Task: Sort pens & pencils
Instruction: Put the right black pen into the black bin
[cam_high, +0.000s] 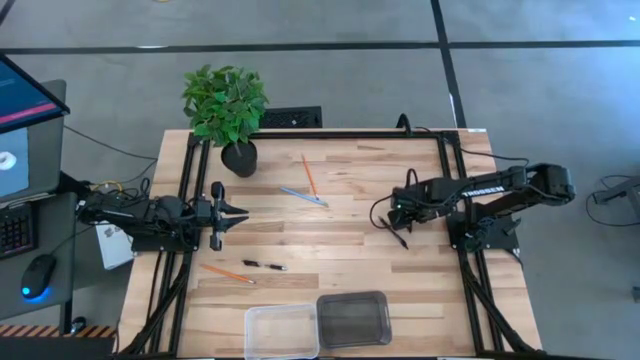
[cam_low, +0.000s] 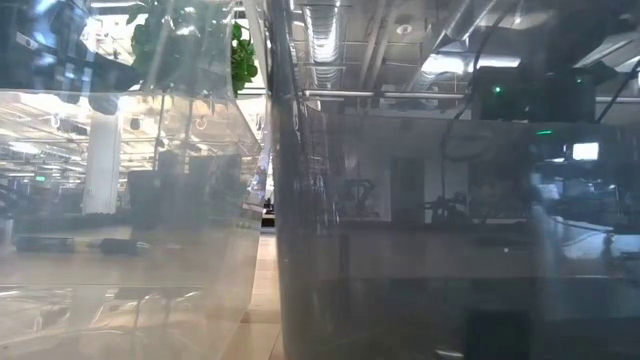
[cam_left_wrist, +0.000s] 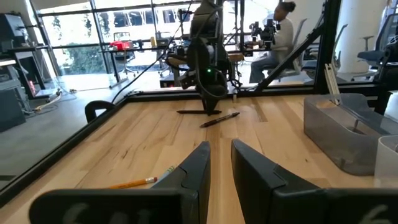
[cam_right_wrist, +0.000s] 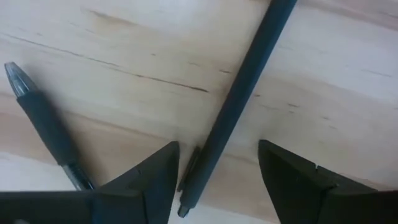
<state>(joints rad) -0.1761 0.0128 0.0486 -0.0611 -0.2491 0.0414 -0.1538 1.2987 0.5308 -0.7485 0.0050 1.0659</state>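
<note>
Two black pens lie flat on the wood under my right gripper (cam_high: 398, 228), which points down. In the right wrist view its open fingers stand on either side of the clip end of one pen (cam_right_wrist: 239, 106). The second pen (cam_right_wrist: 43, 124) lies outside them. Whether a finger touches the clip I cannot tell. Another black pen (cam_high: 263, 265) lies near the front. One orange pencil (cam_high: 309, 175) and a blue-grey pencil (cam_high: 303, 196) lie at the middle back, and a second orange pencil (cam_high: 229, 273) lies front left. My left gripper (cam_high: 232, 212) waits at the left, level, slightly open and empty.
A clear container (cam_high: 282, 330) and a dark container (cam_high: 353, 318) stand at the table's front edge and fill the low view. A potted plant (cam_high: 228, 110) stands at the back left. A person sits at a desk (cam_left_wrist: 280, 31) beyond the table.
</note>
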